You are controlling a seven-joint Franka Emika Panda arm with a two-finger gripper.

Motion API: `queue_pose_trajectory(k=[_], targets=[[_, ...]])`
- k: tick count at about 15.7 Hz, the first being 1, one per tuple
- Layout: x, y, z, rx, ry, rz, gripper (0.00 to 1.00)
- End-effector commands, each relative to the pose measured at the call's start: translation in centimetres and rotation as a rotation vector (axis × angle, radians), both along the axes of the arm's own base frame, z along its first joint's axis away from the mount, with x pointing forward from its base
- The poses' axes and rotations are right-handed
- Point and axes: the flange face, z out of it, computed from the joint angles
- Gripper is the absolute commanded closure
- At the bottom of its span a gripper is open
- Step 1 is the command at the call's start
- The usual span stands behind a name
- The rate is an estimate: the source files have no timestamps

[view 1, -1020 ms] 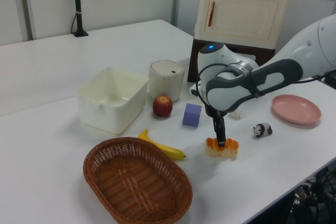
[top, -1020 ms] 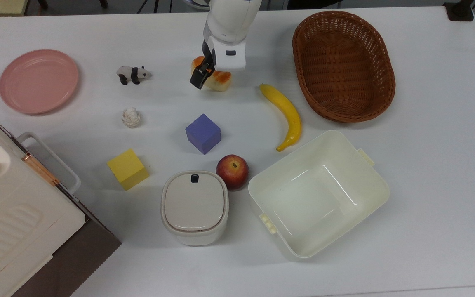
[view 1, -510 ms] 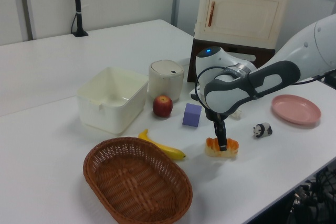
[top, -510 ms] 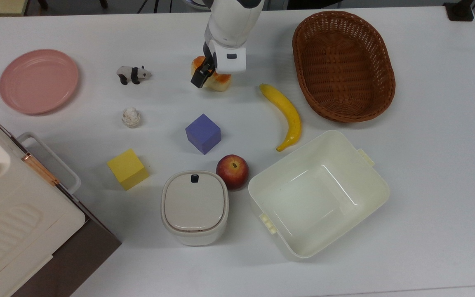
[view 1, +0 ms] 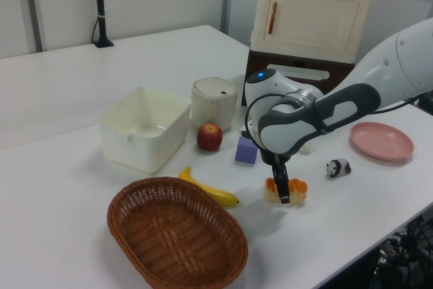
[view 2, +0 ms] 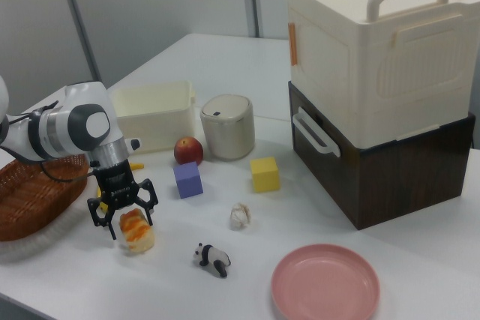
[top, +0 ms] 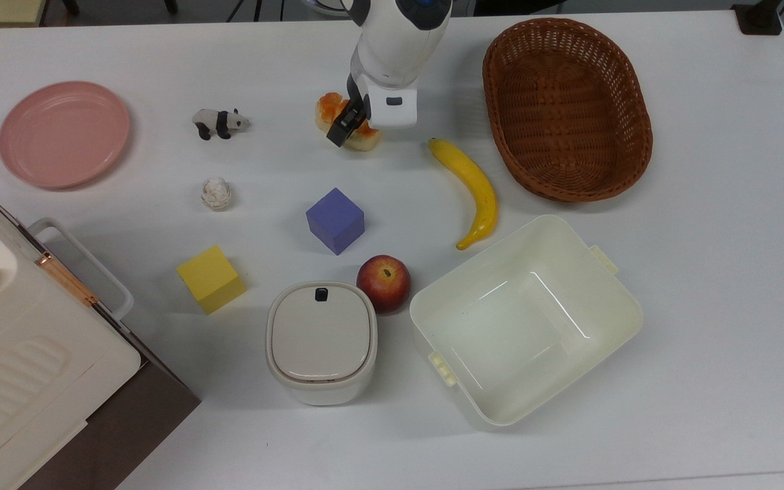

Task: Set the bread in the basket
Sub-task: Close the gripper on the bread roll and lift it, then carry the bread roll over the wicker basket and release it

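- We see a white table (top: 705, 286) in a room with pale panelled walls, a cream cabinet (view 2: 375, 58) stacked on a dark brown base at one edge.
- On the table lie a pink plate (top: 64, 133), a toy panda (top: 220, 123), a purple cube (top: 335, 220), a yellow cube (top: 211, 278), an apple (top: 383, 282), a banana (top: 471, 189), a lidded white pot (top: 321, 341) and a cream tub (top: 525, 320).
- Since a second ago, the arm has shifted toward the top view's right, uncovering more of the bread's orange top.
- The gripper (view 2: 123, 214) stands spread open, straddling the bread (view 2: 136, 230), its fingers (view 2: 97, 216) down either side without a closed grip.
- The bread rests on the table between the panda and the banana, well apart from the wicker basket (top: 567, 107).
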Motion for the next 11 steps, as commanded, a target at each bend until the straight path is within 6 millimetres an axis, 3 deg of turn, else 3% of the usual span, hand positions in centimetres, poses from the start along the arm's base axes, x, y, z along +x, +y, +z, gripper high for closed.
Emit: queue_pose_trajectory(k=[1, 3, 8, 11], targets=[[0.0, 0.4, 0.4, -0.017, -0.003, 0.0, 0.85], [0.1, 0.3, 0.4, -0.017, -0.006, -0.008, 0.92], [0.8, 0.5, 1.3, -0.006, -0.027, -0.026, 0.98], [3.6, 0.5, 5.6, 0.011, -0.117, -0.135, 0.98]])
